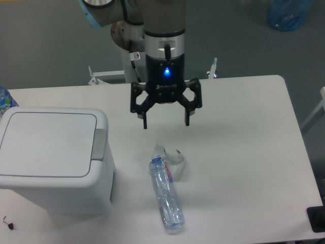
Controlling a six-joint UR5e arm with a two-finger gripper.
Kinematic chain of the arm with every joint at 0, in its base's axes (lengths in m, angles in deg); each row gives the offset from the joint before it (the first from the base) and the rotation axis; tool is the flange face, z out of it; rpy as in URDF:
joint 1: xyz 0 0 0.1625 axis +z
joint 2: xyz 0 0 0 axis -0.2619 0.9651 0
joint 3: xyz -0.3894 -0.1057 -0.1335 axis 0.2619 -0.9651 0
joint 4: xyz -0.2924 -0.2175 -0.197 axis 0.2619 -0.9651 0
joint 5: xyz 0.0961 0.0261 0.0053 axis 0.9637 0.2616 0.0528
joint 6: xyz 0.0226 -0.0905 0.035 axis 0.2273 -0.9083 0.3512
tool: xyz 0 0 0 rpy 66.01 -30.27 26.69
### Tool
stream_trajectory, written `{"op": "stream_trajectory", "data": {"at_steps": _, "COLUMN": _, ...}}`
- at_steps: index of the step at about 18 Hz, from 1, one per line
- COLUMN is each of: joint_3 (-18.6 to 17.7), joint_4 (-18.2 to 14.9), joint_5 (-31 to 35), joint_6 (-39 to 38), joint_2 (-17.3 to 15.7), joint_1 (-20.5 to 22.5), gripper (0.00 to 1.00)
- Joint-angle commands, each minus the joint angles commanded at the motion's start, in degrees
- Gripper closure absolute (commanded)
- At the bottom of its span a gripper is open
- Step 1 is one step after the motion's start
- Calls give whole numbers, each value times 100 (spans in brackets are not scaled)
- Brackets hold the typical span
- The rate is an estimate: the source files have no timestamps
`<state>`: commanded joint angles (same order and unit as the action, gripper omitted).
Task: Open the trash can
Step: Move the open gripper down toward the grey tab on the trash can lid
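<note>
On your white table (244,152): one trash can (53,157), lid shut, left; one bottle (166,194) near; one gripper (166,122), jaws spread, empty.

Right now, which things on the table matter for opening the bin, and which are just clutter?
Job:
trash can, lid shut
its grey push tab
gripper, open, empty

Lying about:
clear plastic bottle
crumpled white wrapper beside the bottle's cap
</note>
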<state>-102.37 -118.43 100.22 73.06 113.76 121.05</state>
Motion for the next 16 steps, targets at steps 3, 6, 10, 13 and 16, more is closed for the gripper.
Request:
{"op": "stream_trajectory", "data": {"at_steps": 3, "joint_3": -9, "joint_4": 291, "joint_5": 0, "joint_6": -475, "joint_2": 105, "joint_1": -167, "gripper": 0}}
{"op": "stream_trajectory", "data": {"at_steps": 6, "joint_3": -9, "joint_4": 300, "joint_5": 9, "joint_6": -528, "joint_2": 193, "joint_1": -378, "gripper": 0}}
{"op": "stream_trajectory", "data": {"at_steps": 10, "joint_3": -9, "joint_4": 326, "joint_5": 9, "joint_6": -730, "joint_2": 211, "joint_1": -458, "gripper": 0}}
{"op": "stream_trajectory", "data": {"at_steps": 13, "joint_3": 0, "joint_4": 326, "joint_5": 0, "joint_6": -924, "joint_2": 202, "joint_1": -519, "gripper": 0}}
{"op": "stream_trajectory", "data": {"at_steps": 16, "joint_3": -18, "joint_4": 326, "joint_5": 0, "joint_6": -994, "joint_2": 220, "joint_1": -528, "gripper": 0}}
